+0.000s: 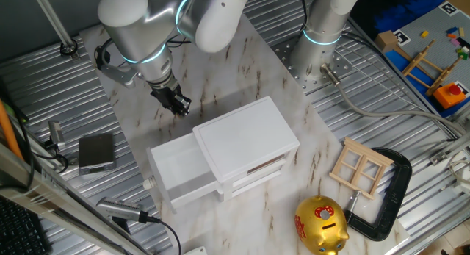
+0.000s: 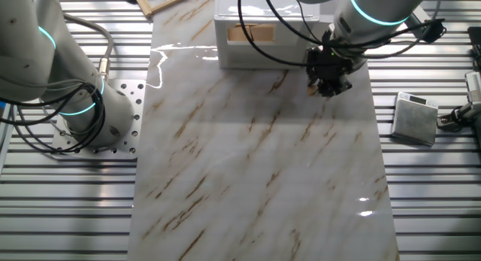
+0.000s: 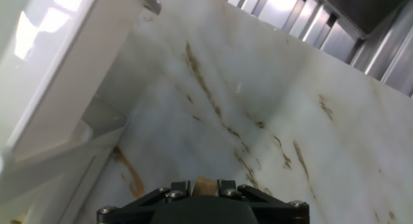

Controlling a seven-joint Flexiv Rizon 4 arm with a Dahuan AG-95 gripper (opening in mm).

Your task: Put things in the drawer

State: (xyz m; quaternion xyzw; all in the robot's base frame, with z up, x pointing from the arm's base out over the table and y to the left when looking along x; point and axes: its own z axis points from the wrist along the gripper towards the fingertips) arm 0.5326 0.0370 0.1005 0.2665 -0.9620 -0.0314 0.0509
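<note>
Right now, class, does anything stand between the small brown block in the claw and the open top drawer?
Nothing visible does. The brown block sits pinched in the claw, which hangs over bare marble beside the white cabinet. The top drawer is pulled out and shows no contents; only its own side wall faces the claw.

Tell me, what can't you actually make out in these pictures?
- Fingertips of the gripper: visible near the bottom edge in the hand view, but too small in both fixed views.
- Brown block: only a sliver shows between the fingers in the hand view; whether it is firmly pinched is unclear.
- Inside of the open drawer: its front corner is hidden by its wall in one fixed view; the cabinet blocks it in the other.
</note>
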